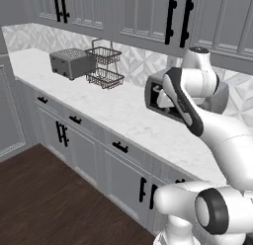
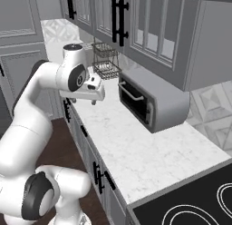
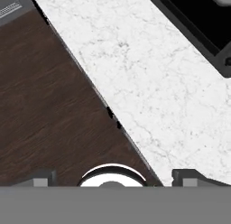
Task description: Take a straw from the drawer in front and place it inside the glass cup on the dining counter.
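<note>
Overhead, the end effector (image 3: 113, 179) hangs above the near edge of the worktop (image 1: 113, 108). Its two fingertips (image 3: 43, 178) stand as wide apart as they go, with nothing between them. Below it we see white marble on one side and dark wood floor (image 3: 49, 96) on the other.

In the left base view we count four drawer fronts in a row just under the worktop edge, each with one black bar handle. The drawer (image 1: 114, 141) nearest the arm is shut, and so are the three farther to the left. Under them are grey cabinet doors with vertical black handles in two pairs (image 1: 62, 133).

On the worktop we count one grey toaster (image 1: 71, 62) at the far left. Just to its right two wire baskets (image 1: 105, 66) are stacked on one frame. One toaster oven (image 2: 152, 104) stands against the wall further right, its door closed. To the right of the marble lies one black cooktop (image 2: 199, 203), with two rings partly in view.

The upper cabinets (image 1: 143, 14) above carry four long black handles, in two pairs.
</note>
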### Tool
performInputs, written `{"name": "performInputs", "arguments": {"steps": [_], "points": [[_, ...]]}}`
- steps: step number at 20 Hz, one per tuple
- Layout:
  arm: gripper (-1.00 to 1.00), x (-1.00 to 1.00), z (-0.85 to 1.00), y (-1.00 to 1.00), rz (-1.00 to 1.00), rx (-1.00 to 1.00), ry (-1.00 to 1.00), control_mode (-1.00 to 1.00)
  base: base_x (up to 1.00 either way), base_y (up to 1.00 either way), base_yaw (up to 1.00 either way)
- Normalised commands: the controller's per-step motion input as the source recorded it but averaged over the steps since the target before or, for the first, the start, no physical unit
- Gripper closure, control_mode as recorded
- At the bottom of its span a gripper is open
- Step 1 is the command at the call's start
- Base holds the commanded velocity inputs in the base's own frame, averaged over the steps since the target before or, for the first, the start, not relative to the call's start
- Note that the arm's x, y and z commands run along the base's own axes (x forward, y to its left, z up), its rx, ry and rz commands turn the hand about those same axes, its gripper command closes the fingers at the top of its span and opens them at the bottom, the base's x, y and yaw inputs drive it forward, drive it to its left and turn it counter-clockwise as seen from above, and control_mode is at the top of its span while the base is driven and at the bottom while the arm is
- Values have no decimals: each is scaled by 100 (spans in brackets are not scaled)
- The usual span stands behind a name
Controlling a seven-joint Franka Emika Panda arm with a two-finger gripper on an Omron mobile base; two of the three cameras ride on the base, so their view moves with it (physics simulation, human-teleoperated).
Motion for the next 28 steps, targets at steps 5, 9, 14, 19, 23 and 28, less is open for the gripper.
{"name": "performInputs", "arguments": {"steps": [5, 9, 14, 19, 23, 28], "points": [[-100, 21, -1, 17, 17, -2, 0, -100, 0, 0, 0], [-100, 31, -28, 96, 1, -24, -2, -100, 0, 0, 0], [-100, 35, -55, 100, 0, -38, -9, -100, 0, 0, 0], [-100, 12, -65, 87, 0, -36, -11, -100, 0, 0, 0], [-100, 0, -69, 73, 0, -33, -7, -100, 0, 0, 0], [-100, 2, -63, 46, 0, -29, -6, -100, 0, 0, 0]]}}
